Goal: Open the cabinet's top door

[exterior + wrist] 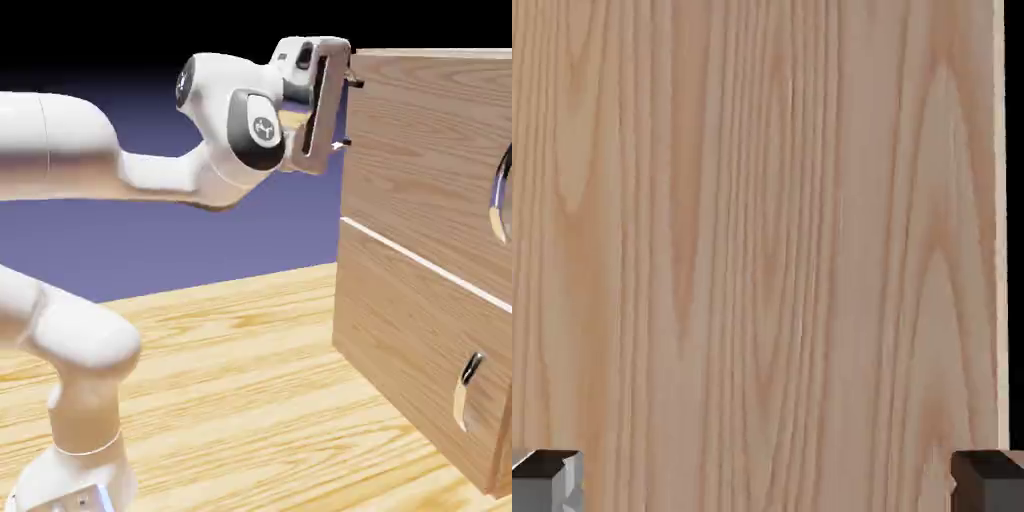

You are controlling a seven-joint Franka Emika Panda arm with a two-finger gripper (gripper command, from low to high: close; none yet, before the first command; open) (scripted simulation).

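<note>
The cabinet (430, 420) is a large light-wood box at the exterior view's right. Its top door (420, 160) is the upper panel, with a curved silver handle (498, 205) at the picture's right edge. My gripper (348, 113) stands open at the door's upper left corner, its fingertips (352, 82) right at the wood and far from the handle. In the hand view the top door (762, 230) fills the picture with plain wood grain. Only the tips of my gripper (768, 485) show, wide apart in the bottom corners with nothing between them.
Below a thin seam sits the lower panel (410, 350) with its own silver handle (467, 385). The wooden table (230, 390) runs under the arm. A dark strip (1014, 200) along the hand view's right side marks the panel's edge.
</note>
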